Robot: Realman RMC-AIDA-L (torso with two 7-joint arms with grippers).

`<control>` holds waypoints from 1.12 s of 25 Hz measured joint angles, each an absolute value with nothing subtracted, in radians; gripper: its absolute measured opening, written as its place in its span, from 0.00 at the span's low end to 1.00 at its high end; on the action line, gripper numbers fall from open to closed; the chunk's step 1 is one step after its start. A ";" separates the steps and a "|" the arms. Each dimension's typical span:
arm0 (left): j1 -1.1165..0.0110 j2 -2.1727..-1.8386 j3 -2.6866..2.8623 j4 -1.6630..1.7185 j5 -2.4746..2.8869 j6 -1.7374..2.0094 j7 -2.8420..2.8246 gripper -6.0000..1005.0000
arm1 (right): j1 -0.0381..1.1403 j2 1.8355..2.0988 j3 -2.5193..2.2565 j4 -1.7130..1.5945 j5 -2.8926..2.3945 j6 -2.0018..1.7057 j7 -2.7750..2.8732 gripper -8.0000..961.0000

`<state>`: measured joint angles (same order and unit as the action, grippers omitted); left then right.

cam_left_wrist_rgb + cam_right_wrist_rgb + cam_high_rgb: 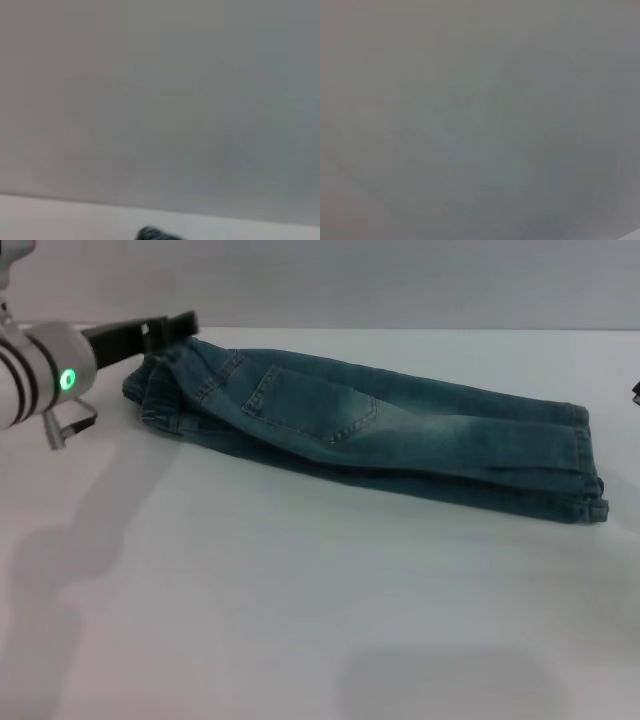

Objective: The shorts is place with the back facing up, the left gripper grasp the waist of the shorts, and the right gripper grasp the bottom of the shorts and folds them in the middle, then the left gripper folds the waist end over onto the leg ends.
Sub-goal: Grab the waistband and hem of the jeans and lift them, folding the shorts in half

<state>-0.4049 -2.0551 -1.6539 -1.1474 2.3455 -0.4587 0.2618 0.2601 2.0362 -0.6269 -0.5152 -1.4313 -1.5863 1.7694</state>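
- The shorts (380, 435) lay on the white surface (300, 620), already doubled lengthwise into a long narrow strip with one back pocket facing up. The first fold appeared done.
- The puckered waist (165, 390) sat at the robot's left and the leg hems (585, 465) at its right, stacked one on the other, so the strip ran across the robot's front ready to be folded end over end.
- The left claw (165, 332) reached in low from the left, its black tip at the far corner of the waist, touching or just over the cloth. Whether it was clamped on the band or merely resting there could not be told from the head view.
- That position suited the remaining step: a hold on the waist end would let the arm carry it over toward the hems.
- The left wrist view showed only blank wall and a dark scrap at its lower edge, too little to confirm a grip.
- The right claw (636, 392) was only a dark sliver at the frame's right edge, well clear of the hems, apparently out of the way; its opening could not be judged.
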 joint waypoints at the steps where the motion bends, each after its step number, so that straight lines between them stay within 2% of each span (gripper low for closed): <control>1: -0.412 -2.054 -1.665 -1.124 2.365 -0.462 0.263 0.82 | 0.259 2.036 -0.627 -0.515 -1.432 -1.591 1.769 0.45; 10: -0.494 -2.055 -1.691 -0.961 2.484 -0.457 0.267 0.82 | 0.263 2.038 -0.627 -0.516 -1.433 -1.641 1.769 0.45; 28: -0.495 -2.055 -1.692 -0.962 2.588 -0.522 0.280 0.82 | 0.260 2.049 -0.640 -0.514 -1.433 -1.646 1.771 0.45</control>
<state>-0.4946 -2.0550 -1.6920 -0.9622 2.5881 -0.5215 0.2796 0.2603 2.0489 -0.6396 -0.5137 -1.4328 -1.6461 1.7710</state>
